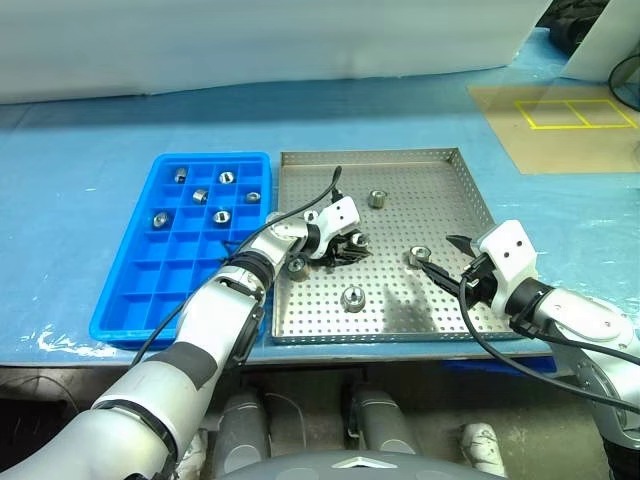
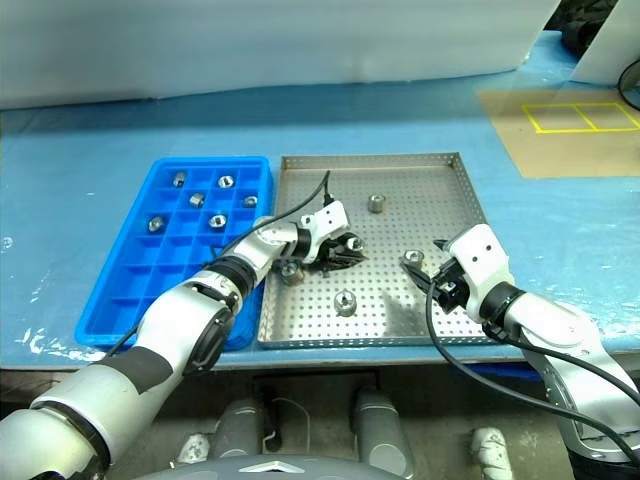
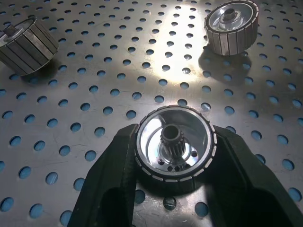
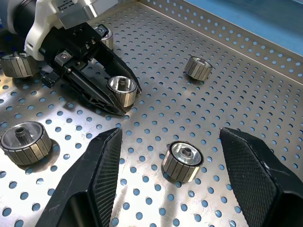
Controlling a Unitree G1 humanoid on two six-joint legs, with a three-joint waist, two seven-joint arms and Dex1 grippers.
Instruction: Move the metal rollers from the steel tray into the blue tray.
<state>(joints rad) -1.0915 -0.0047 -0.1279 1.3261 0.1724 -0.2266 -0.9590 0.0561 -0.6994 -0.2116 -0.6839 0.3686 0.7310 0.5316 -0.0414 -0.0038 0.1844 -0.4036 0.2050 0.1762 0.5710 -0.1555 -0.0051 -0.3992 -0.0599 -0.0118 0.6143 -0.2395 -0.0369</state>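
Left gripper clamped on roller in steel tray; right gripper spread; next, lift toward blue tray.

A bench covered in light blue sheeting carried the blue tray and, touching its side, the steel tray; a tan sheet with yellow-taped squares lay farther off.

Blue tray left of, beside steel tray; rollers in both.
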